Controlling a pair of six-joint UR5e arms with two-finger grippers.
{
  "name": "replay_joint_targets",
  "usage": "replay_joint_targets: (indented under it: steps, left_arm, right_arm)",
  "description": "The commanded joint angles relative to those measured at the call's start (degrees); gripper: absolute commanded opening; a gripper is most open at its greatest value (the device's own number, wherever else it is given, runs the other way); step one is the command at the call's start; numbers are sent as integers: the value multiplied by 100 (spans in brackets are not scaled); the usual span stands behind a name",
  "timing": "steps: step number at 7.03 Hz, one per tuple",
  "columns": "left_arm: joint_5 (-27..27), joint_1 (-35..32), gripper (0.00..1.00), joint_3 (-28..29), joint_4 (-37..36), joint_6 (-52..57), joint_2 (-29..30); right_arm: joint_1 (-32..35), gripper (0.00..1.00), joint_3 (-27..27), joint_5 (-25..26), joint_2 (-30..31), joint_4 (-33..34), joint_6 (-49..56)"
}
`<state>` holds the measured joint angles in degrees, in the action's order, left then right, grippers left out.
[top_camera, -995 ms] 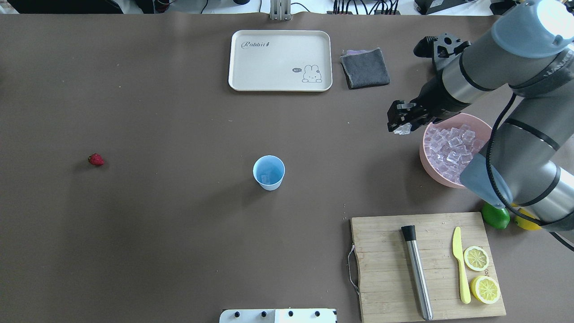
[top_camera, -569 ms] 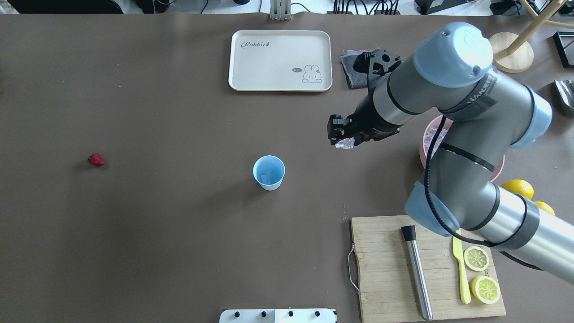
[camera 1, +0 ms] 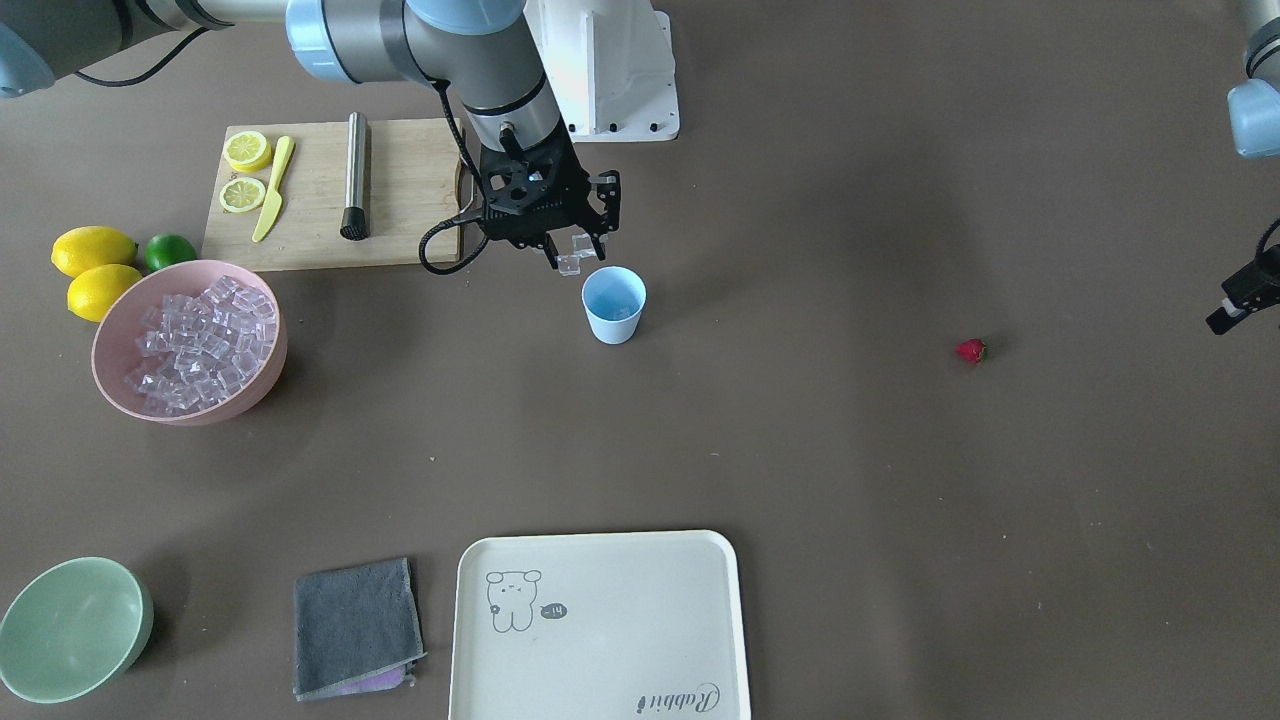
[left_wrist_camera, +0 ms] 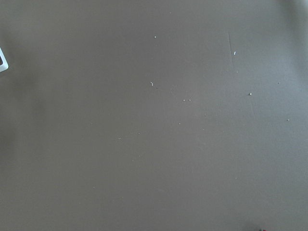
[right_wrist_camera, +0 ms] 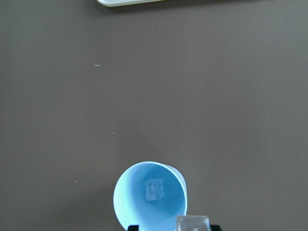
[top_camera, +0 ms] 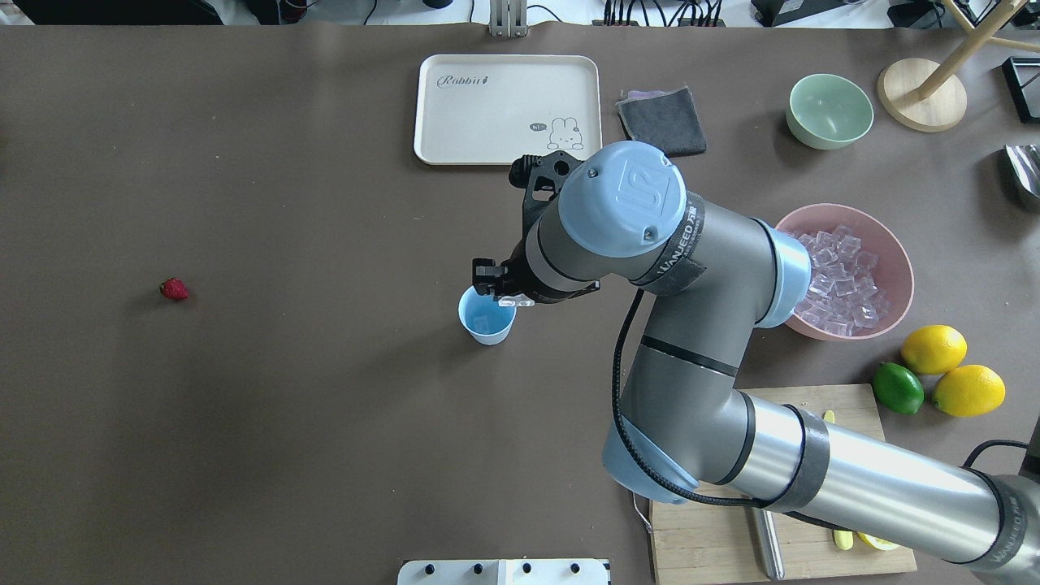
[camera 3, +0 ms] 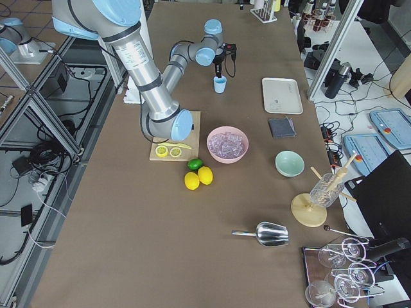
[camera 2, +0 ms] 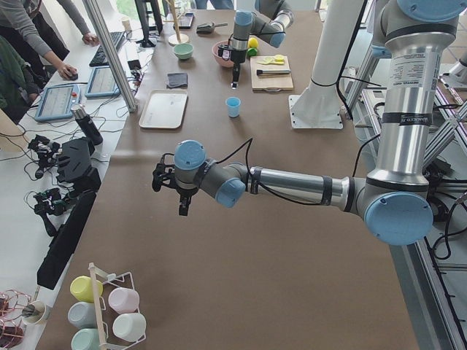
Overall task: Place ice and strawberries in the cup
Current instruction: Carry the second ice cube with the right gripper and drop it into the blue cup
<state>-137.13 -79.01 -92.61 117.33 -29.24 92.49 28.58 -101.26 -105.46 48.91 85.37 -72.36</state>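
The light blue cup (top_camera: pixel 487 314) stands upright mid-table with one ice cube (right_wrist_camera: pixel 154 188) on its bottom. My right gripper (top_camera: pixel 502 296) is shut on two clear ice cubes (top_camera: pixel 517 301) and holds them just above the cup's rim; both also show in the front view (camera 1: pixel 571 263) and one in the right wrist view (right_wrist_camera: pixel 192 224). The ice (top_camera: pixel 837 276) fills the pink bowl (top_camera: pixel 903 272) at the right. The strawberry (top_camera: pixel 174 288) lies alone at the far left. My left gripper (camera 2: pixel 182 208) hovers over bare table, away from the strawberry; I cannot tell whether it is open.
A cream tray (top_camera: pixel 508 110), a grey cloth (top_camera: pixel 662 122) and a pale green bowl (top_camera: pixel 829 110) sit at the back. Two lemons (top_camera: pixel 934 348) and a lime (top_camera: pixel 898 387) lie by the cutting board (camera 1: pixel 400 190), which carries a muddler, a knife and lemon halves.
My right arm has swung left from the pink bowl to the cup, carrying two ice cubes. The cup and the strawberry have not moved.
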Motion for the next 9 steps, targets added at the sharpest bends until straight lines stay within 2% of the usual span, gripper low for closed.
replay_joint_targets:
  steps: [1, 2, 5, 6, 7, 9]
  left_arm:
    - [-7, 0, 97, -11, 0, -3, -21]
    - [-7, 0, 97, -3, 0, 6, -21]
    - [2, 0, 97, 15, -9, 14, -12]
    - [2, 0, 97, 15, -9, 14, -12]
    - [2, 0, 97, 6, -9, 14, -21]
    - [-7, 0, 97, -2, 0, 6, -21]
  right_arm:
    - [-159, 0, 543, 140, -215, -473, -50]
    - [-195, 0, 720, 201, -224, -669, -76]
    - [-195, 0, 766, 219, -259, -680, -67]
    - [-195, 68, 766, 219, -259, -671, -76]
    - [-195, 99, 757, 219, -259, -680, -102]
    - [-186, 100, 687, 210, -268, -671, -287]
